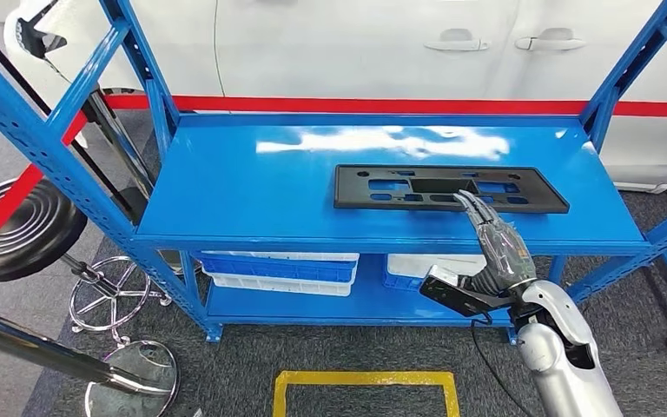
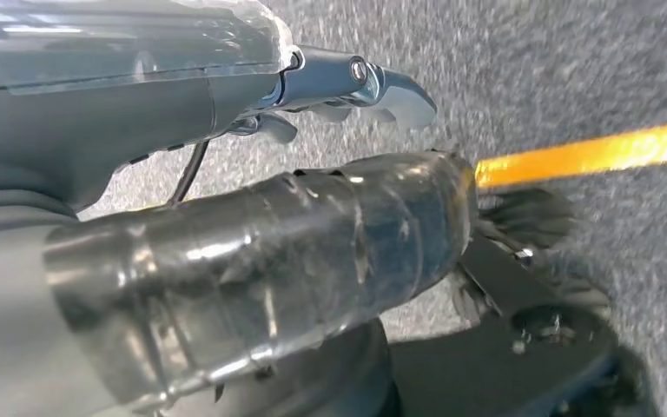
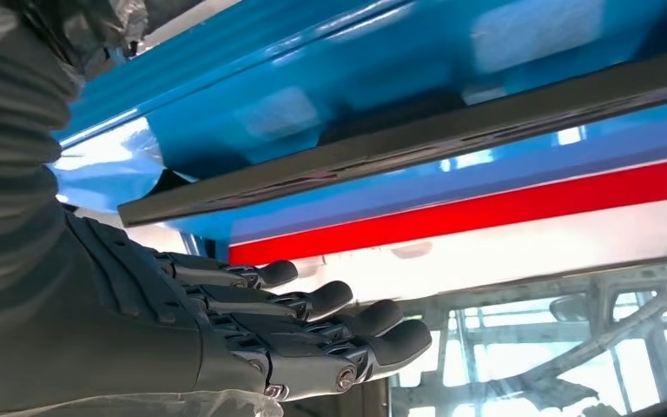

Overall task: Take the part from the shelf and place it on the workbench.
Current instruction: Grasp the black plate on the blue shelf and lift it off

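White car body (image 1: 356,43) with two door handles (image 1: 456,41) stands behind, red stripe (image 1: 382,106) along its lower side. Blue bin (image 1: 280,268) and white bins (image 1: 282,284) on lower level, side by side. Black round stool (image 1: 17,228) at left, chrome ring base (image 1: 108,295) beneath. Round chrome foot (image 1: 135,378) near bottom left. Yellow tape rectangle (image 1: 365,379) on grey carpet floor (image 1: 243,365); yellow tape line (image 2: 591,152) also on carpet.
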You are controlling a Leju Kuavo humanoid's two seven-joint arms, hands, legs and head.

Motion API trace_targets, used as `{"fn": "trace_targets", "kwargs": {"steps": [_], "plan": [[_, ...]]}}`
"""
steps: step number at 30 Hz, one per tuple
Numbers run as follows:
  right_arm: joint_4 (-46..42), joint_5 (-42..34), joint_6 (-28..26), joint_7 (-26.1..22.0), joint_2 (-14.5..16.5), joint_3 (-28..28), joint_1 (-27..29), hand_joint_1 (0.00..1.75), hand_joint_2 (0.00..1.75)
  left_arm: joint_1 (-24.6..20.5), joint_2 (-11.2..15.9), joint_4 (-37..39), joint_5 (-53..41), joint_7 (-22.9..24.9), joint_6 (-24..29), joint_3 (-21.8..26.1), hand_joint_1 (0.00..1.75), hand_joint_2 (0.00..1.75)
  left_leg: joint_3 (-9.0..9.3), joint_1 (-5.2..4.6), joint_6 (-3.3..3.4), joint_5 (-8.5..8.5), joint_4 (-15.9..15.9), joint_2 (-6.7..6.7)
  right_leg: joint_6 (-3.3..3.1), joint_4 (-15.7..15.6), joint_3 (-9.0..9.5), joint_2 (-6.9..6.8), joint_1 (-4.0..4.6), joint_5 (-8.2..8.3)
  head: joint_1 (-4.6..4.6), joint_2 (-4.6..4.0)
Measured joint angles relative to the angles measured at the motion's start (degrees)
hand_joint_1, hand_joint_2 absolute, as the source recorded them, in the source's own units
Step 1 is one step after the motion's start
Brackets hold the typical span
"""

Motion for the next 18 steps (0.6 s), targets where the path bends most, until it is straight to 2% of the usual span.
{"fn": "trace_targets", "kwargs": {"steps": [1,2,3,5,7,9,11,15,18], "plan": [[0.1,0.0,-0.1,-0.2,0.0,-0.1,0.1,0.0,0.0,0.0,0.1,0.0,0.0,-0.1,0.0,0.0,0.0,0.0,1.08,-0.07,0.31,2.89,-3.9,0.0,0.11,0.2,0.41,0.08,0.04,-0.47,-0.01,0.0],[0.2,0.0,-0.2,-0.4,0.0,-0.1,0.2,0.0,0.0,0.0,0.2,0.0,-0.1,-0.1,0.0,0.0,0.0,0.0,2.03,-0.25,0.63,4.61,-7.2,0.02,0.3,0.5,0.7,0.14,0.11,-0.89,0.01,0.0],[0.3,0.0,-0.2,-0.6,0.0,-0.1,0.3,0.0,0.0,-0.1,0.3,0.1,-0.1,-0.2,0.0,0.0,0.0,0.0,2.76,-0.46,0.99,5.29,-9.3,-0.01,0.55,0.7,0.75,0.18,0.13,-1.22,-0.01,0.0],[0.5,0.1,-0.4,-0.8,0.0,-0.2,0.5,0.0,0.0,-0.2,0.5,0.1,-0.1,-0.3,-0.1,0.0,0.0,0.0,3.16,-0.75,1.58,5.4,-10.5,-0.05,1.1,1.1,0.71,0.22,0.19,-1.73,0.02,0.0],[0.7,0.2,-0.4,-0.9,0.0,-0.3,0.6,0.0,0.0,-0.1,0.5,0.1,-0.1,-0.3,-0.2,0.0,0.0,0.0,3.37,-0.7,1.63,6.41,-10.8,-0.06,1.07,1.1,0.8,0.19,0.26,-1.98,0.06,0.0],[0.9,0.3,-0.5,-1.0,0.0,-0.3,0.6,0.0,0.0,-0.1,0.4,0.1,-0.1,-0.3,-0.3,0.0,0.0,0.0,3.43,-0.72,1.5,6.47,-10.9,-0.07,0.84,1.0,0.94,0.13,0.3,-2.01,0.08,-0.01],[1.1,0.3,-0.5,-1.1,0.0,-0.3,0.6,0.0,0.0,-0.3,0.4,0.1,-0.1,-0.3,-0.3,0.0,0.0,0.0,3.42,-0.76,1.65,6.37,-10.9,-0.11,0.9,0.8,1.03,0.09,0.27,-2.02,0.08,-0.01],[1.4,0.5,-0.5,-1.3,0.0,-0.3,0.6,0.0,1.75,-0.3,0.4,0.1,-0.3,-0.3,-0.4,0.0,0.0,0.0,3.4,-0.78,1.83,6.26,-10.9,-0.11,1.0,0.5,1.11,0.09,0.27,-2.0,0.08,0.0],[1.6,0.9,-0.5,-1.4,0.0,-0.3,0.6,0.0,1.75,-0.4,0.4,0.1,-0.3,-0.3,-0.4,0.0,0.0,0.0,3.4,-0.79,1.87,6.23,-10.9,-0.11,1.41,0.5,1.14,0.09,0.23,-1.99,0.08,-0.01]]}}
